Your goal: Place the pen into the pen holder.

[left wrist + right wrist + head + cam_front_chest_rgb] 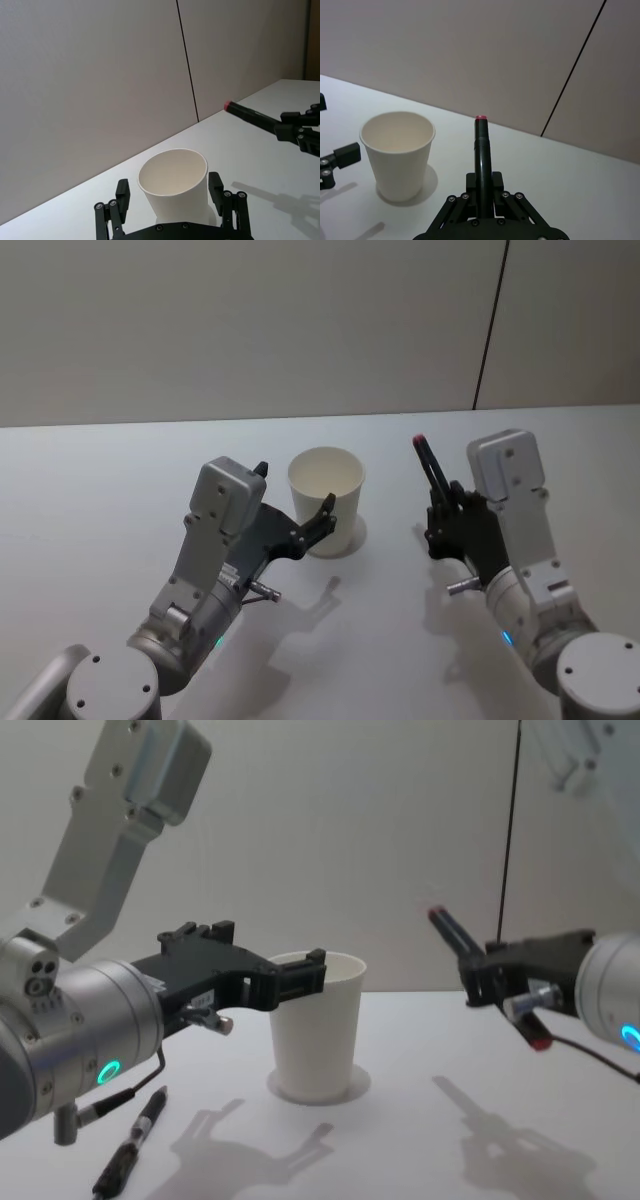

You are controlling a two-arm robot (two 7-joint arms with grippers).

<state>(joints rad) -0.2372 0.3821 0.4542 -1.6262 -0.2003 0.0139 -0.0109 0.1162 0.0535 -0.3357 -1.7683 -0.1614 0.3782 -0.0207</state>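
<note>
left gripper [312,968] flanks the pen holder [315,1040]; right gripper [478,970] clamps pen [452,932].

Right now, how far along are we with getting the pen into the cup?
Done: the right gripper is shut on the pen, held clear of the table, red tip up. In hand: the carry, with the pen beside the cup, not over it. The left gripper has its jaws open either side of the cup. Left: bring the pen over the cup and release; the cup holds nothing.

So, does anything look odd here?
What looks like a second pen lies on the table beneath the left arm. The pen holder stands upright between the left gripper's open fingers; the right gripper holds the pen.
</note>
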